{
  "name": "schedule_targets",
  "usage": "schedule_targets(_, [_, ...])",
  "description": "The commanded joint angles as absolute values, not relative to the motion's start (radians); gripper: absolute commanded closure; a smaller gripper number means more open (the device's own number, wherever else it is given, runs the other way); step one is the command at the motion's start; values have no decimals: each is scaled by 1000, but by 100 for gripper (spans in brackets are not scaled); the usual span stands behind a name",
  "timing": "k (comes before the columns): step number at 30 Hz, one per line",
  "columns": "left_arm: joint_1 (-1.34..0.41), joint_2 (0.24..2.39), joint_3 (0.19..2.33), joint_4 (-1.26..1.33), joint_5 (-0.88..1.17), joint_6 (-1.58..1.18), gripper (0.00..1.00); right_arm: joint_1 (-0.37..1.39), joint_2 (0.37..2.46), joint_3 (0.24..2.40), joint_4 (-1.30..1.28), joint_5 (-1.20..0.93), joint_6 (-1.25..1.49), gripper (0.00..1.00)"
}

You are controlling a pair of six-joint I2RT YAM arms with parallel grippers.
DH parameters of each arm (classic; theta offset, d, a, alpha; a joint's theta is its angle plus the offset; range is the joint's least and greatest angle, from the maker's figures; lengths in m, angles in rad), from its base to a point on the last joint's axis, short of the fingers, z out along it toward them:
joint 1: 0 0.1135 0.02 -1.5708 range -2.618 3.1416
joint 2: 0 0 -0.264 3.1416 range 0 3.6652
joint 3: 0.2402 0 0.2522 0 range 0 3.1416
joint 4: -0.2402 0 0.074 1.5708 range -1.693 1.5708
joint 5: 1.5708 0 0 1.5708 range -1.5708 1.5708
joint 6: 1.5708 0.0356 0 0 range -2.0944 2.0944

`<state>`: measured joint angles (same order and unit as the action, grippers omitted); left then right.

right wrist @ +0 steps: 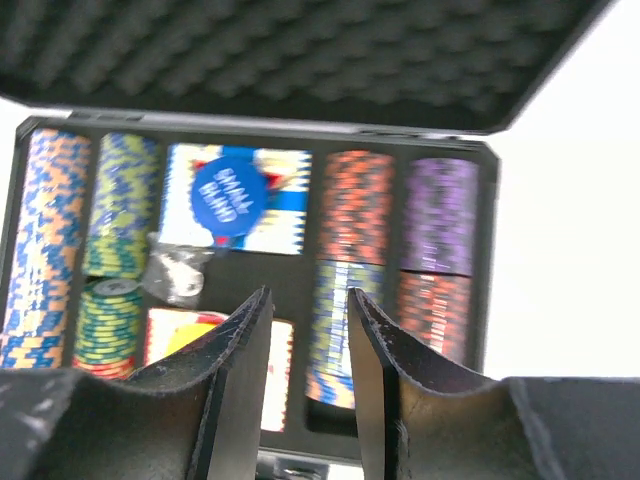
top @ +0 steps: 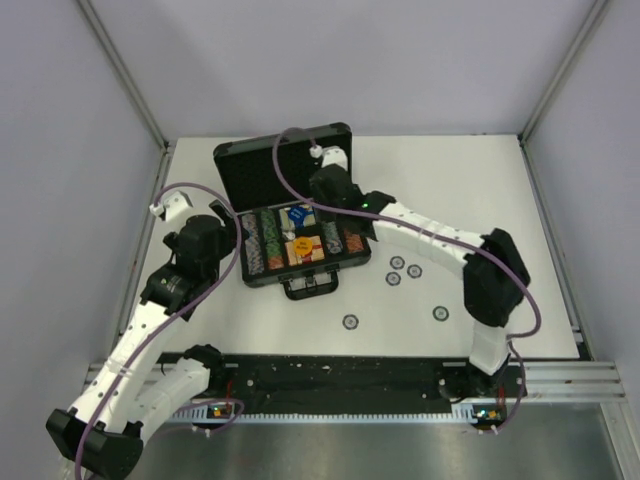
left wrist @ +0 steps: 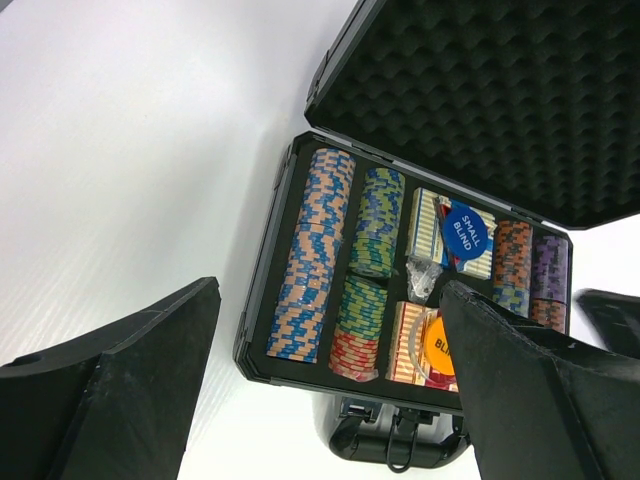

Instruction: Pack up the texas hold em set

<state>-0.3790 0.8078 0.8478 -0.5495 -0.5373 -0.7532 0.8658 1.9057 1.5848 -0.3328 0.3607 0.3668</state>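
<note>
Top view, read left to right.

My left gripper (top: 213,238) sits at 9 o'clock of the briefcase (top: 262,280), just beside its wall. Fingers spread wide, nothing between them.

The briefcase is open on the table (top: 500,200), foam lid (top: 280,165) upright along the 12 o'clock edge, handle (top: 310,288) at 6 o'clock. Inside, the chip rows (left wrist: 315,250) fill the left and right compartments. The centre holds card decks with a blue "small blind" disc (left wrist: 465,228) on top toward 12 o'clock and an orange disc (left wrist: 438,340) toward 6 o'clock.

My right gripper (right wrist: 305,305) hangs over the right half of the case. Fingers at a narrow gap, empty.

At 4 to 5 o'clock of the case, five small dark chips (top: 397,263) lie loose on the table, three clustered near the case and two farther toward me.

Judgement: the case is mostly loaded, and the step in hand is collecting the loose chips. The right arm is the better placed. The next move calls for swinging it out to 4 o'clock, widening the fingers and dropping onto the nearest chip. The chips lie flat, so the pinch will be shallow and could slip. The lid goes down last.
</note>
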Motion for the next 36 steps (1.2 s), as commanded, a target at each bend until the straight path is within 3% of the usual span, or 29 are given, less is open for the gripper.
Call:
schedule_targets(1, [-373, 807, 850, -511, -523, -742, 3, 773, 1711, 1459, -333, 463, 431, 61])
schedule_targets(12, [-373, 825, 856, -505, -497, -739, 3, 526, 1627, 1197, -465, 465, 744, 41])
schedule_targets(18, [-371, 824, 854, -509, -491, -733, 3, 433, 1741, 1210, -422, 390, 625, 23])
schedule_targets(26, [-373, 816, 848, -512, -494, -736, 3, 377, 1919, 1327, -429, 301, 456, 20])
schedule_targets(36, [-373, 816, 848, -517, -509, -736, 3, 350, 1970, 1361, -433, 310, 406, 23])
